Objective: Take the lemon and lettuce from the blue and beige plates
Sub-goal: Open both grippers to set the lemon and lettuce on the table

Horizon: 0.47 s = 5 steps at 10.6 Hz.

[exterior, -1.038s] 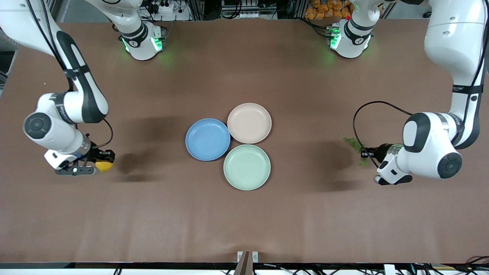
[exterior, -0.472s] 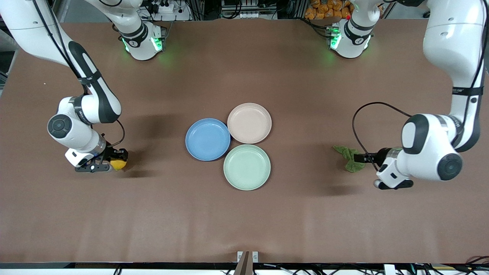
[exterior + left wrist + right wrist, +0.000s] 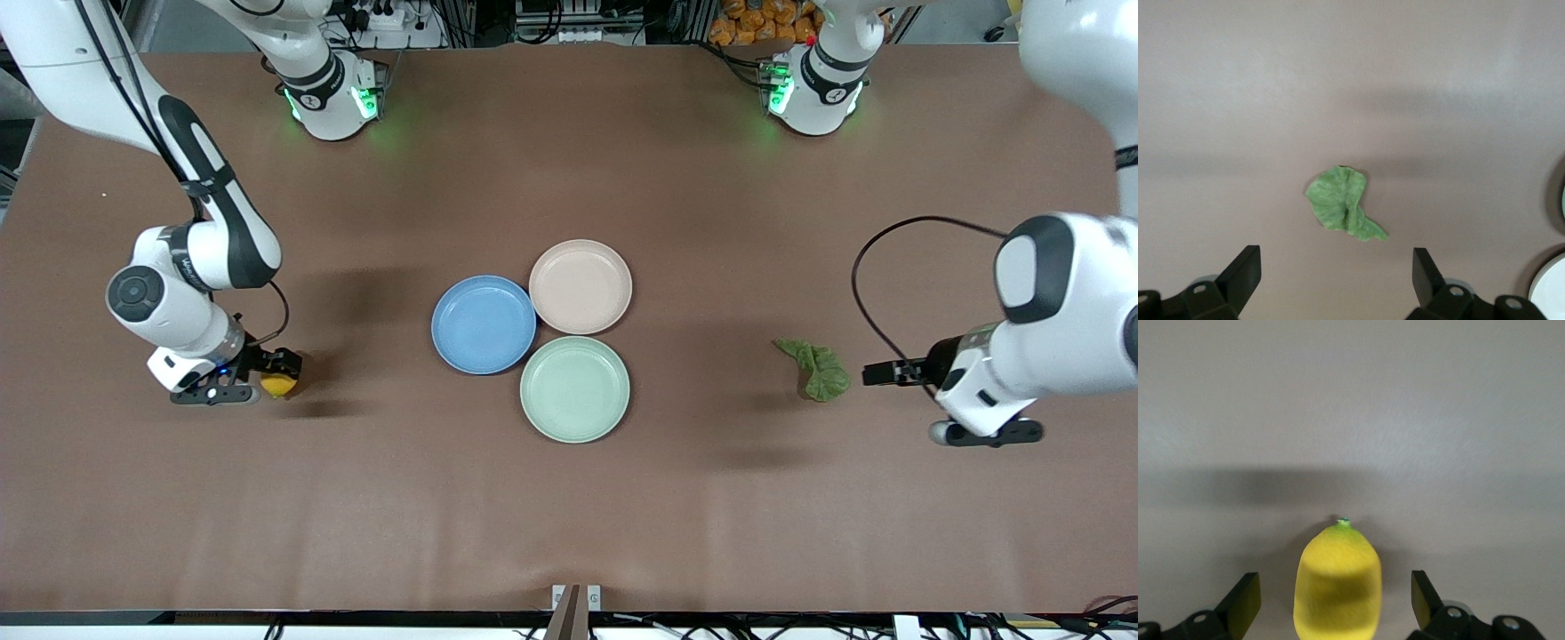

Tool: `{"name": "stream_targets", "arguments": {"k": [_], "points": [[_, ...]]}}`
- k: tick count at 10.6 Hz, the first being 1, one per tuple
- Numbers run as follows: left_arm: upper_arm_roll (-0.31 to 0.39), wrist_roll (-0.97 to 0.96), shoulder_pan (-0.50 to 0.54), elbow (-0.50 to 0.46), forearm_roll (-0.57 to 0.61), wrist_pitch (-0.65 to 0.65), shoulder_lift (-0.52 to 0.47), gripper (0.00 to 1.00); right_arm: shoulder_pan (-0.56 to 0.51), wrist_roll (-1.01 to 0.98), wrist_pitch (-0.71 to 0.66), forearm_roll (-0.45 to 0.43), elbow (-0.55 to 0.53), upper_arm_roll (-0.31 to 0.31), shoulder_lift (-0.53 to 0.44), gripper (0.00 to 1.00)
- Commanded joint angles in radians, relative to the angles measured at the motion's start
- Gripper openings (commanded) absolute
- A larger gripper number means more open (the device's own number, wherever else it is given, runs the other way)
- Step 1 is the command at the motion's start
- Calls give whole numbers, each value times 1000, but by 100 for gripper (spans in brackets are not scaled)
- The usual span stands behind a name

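Observation:
The lemon [image 3: 277,386] lies on the bare table toward the right arm's end. It sits between the fingers of my open right gripper [image 3: 283,373], with a gap on each side in the right wrist view [image 3: 1337,580]. The lettuce [image 3: 818,366] lies flat on the table toward the left arm's end. My open left gripper [image 3: 876,373] is beside it and apart from it. In the left wrist view the leaf [image 3: 1341,203] lies ahead of the spread jaws. The blue plate [image 3: 483,324] and the beige plate [image 3: 580,286] are empty at mid-table.
An empty mint-green plate [image 3: 574,388] touches the blue and beige plates, nearer to the front camera. The left arm's black cable [image 3: 867,267] loops above the table near the lettuce. Brown table surface lies around both items.
The left gripper let go of the lettuce and drew back toward the left arm's end. The right gripper carried the lemon a little toward the plates and now stands open around it.

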Motion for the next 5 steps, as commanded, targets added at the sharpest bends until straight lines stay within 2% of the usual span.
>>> {"name": "stream_targets", "arguments": {"k": [1,3,5], "points": [[1,14,7,-11,25,-11,-67,100,42,4,-204,14,81,-17,-84,100],[0,14,8,-13,27,-11,-112,100,136,4,-376,20,152,-84,-138,100],[-9,9,2,-13,28,-30,-161,100,135,-6,-506,103,221,-88,-190,100]]}}
